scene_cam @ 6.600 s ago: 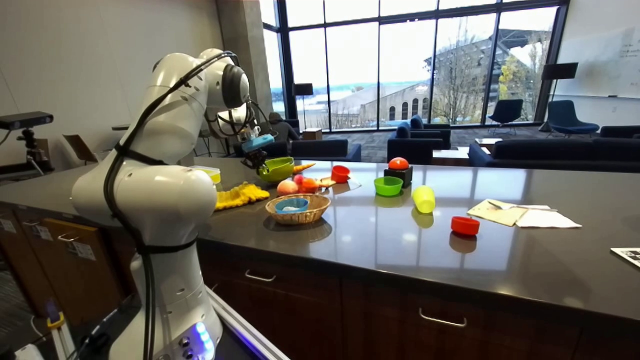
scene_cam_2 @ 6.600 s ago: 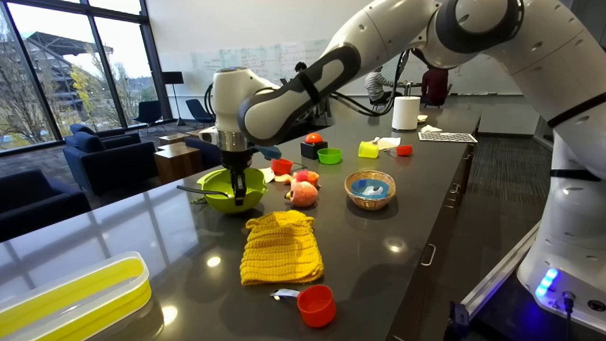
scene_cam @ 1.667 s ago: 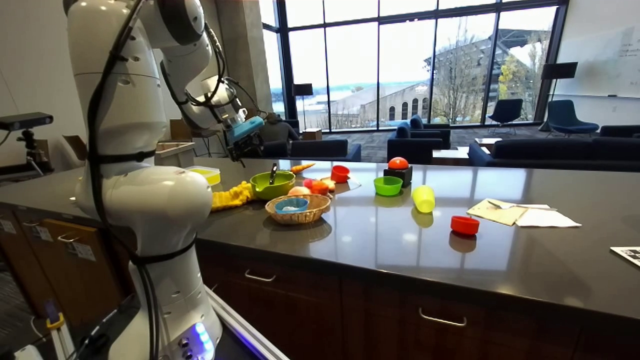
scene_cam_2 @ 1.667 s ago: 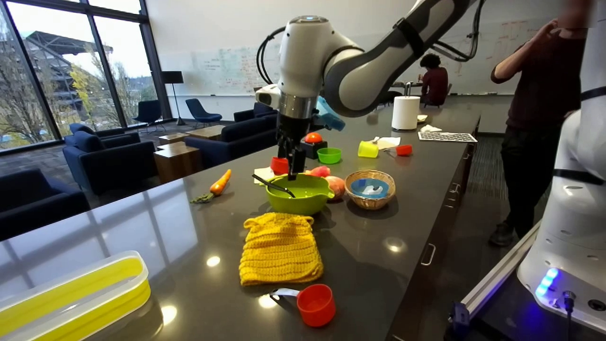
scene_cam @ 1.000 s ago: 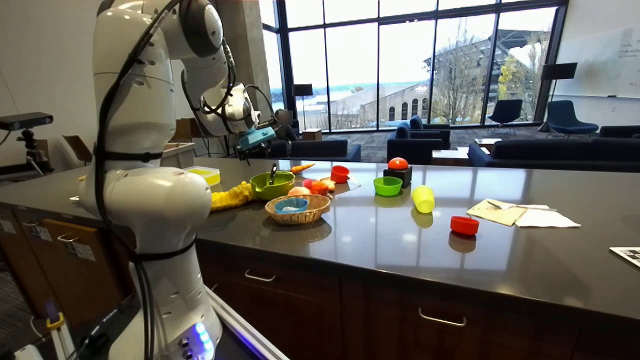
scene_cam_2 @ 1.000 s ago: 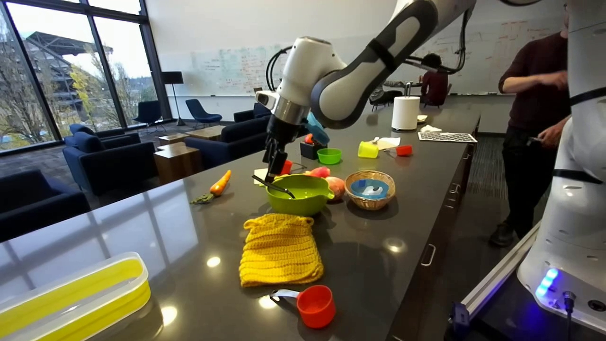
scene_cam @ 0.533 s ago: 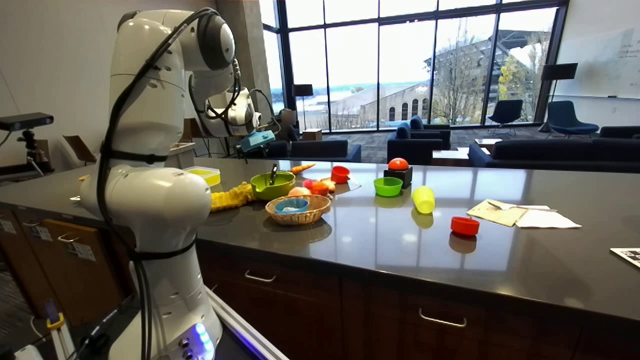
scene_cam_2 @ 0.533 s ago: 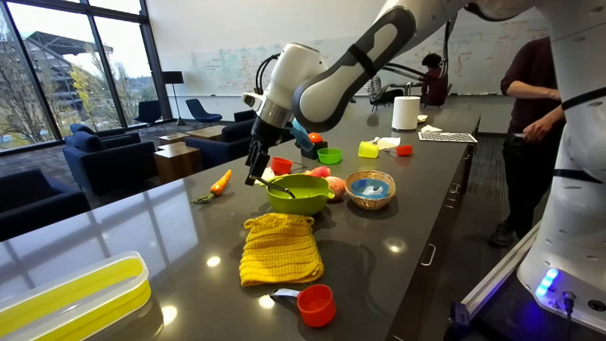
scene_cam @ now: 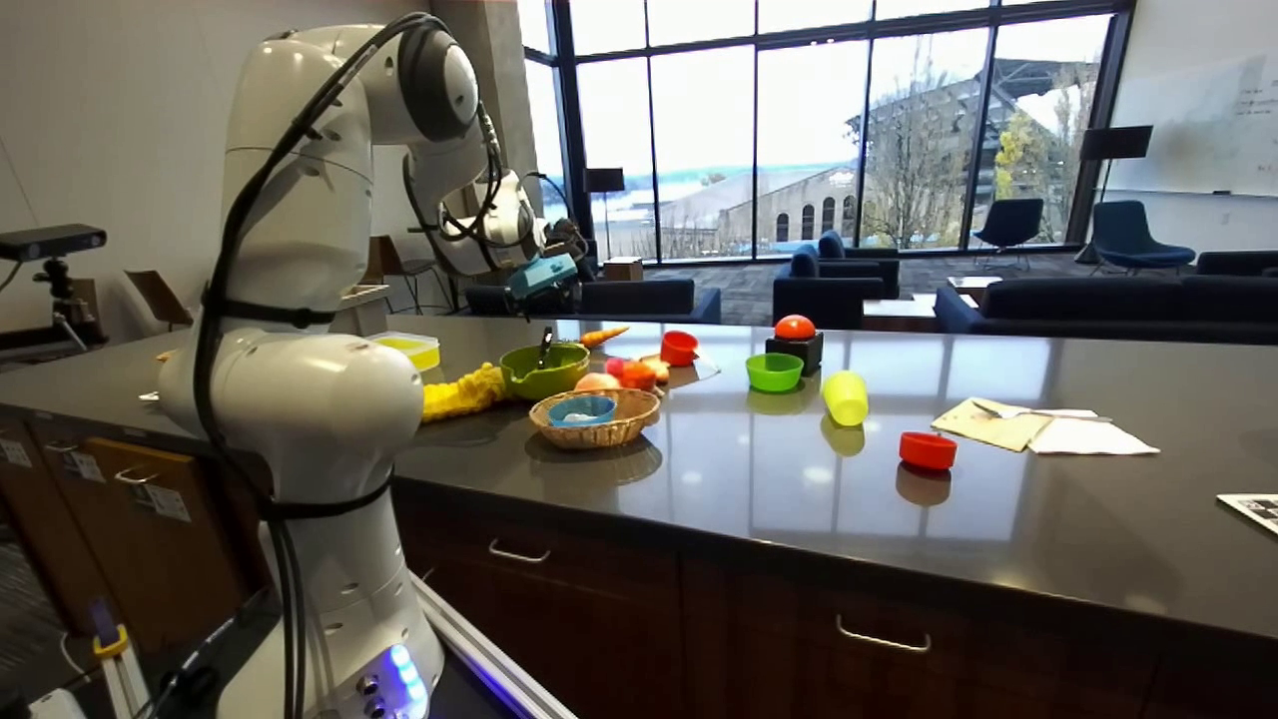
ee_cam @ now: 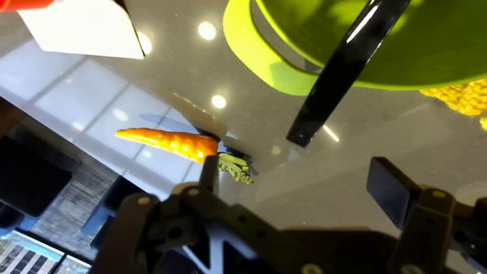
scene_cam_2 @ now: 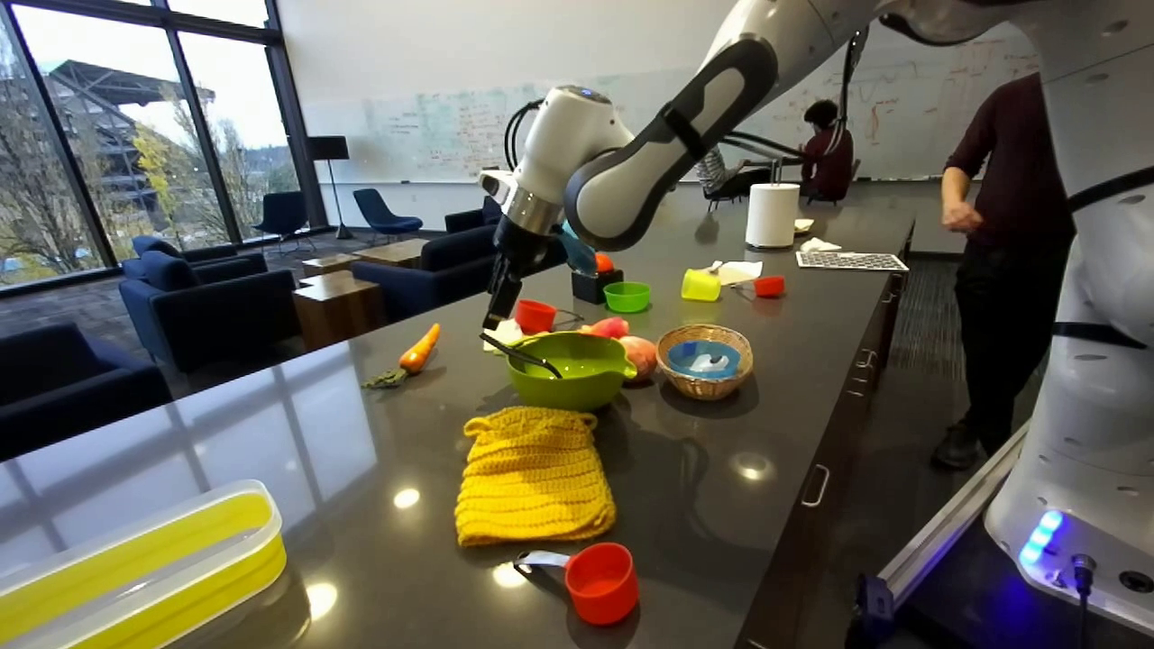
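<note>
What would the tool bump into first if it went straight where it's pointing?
Probably the black handle sticking out of the green bowl: its end looks just ahead of the open tool. Depth's unclear; it might miss.

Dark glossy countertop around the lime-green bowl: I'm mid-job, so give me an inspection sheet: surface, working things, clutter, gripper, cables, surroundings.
Surface: dark grey glossy countertop, mirroring the windows.
Working things: lime-green round bowl with spout and handle, upright; black-handled utensil leaning inside, sticking out past the rim; orange carrot with green top, lying apart from the bowl.
Clutter: yellow knitted cloth; red round measuring cup; round wicker basket holding a blue bowl.
Gripper: black two-finger gripper, open, holding nothing, above the countertop near the utensil.
Cables: black cables strapped along the white arm; snags: nothing seen.
Surroundings: person in dark red top standing on the countertop's drawer side; another person seated near the whiteboard.
</note>
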Controlling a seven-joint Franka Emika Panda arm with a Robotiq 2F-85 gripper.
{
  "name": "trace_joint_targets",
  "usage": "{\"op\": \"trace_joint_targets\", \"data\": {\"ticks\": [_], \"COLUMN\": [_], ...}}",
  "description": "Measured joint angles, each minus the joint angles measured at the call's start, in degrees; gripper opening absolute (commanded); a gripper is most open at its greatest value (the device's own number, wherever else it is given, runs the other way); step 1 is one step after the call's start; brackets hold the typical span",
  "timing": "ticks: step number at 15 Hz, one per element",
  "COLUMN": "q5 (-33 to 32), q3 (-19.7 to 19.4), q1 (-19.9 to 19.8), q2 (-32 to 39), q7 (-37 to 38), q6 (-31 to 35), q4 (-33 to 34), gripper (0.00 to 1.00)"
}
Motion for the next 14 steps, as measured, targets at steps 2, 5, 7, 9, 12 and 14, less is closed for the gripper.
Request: {"op": "trace_joint_targets", "data": {"ticks": [2,5,7,9,12,14], "q5": [0.1,2.3,3.4,4.0,4.4,4.5], "q3": [0.0,0.6,0.9,0.9,0.9,0.9], "q1": [0.1,0.3,0.3,0.3,0.2,0.2], "q2": [1.1,3.7,5.3,6.4,7.2,7.4], "q7": [1.3,2.8,3.3,3.9,4.5,4.7], "q6": [0.0,-0.1,-0.2,-0.2,-0.3,-0.4], "q4": [0.4,1.2,2.0,3.0,4.2,4.6], "gripper": [1.0,1.0,1.0,1.0,0.74,0.61]}}
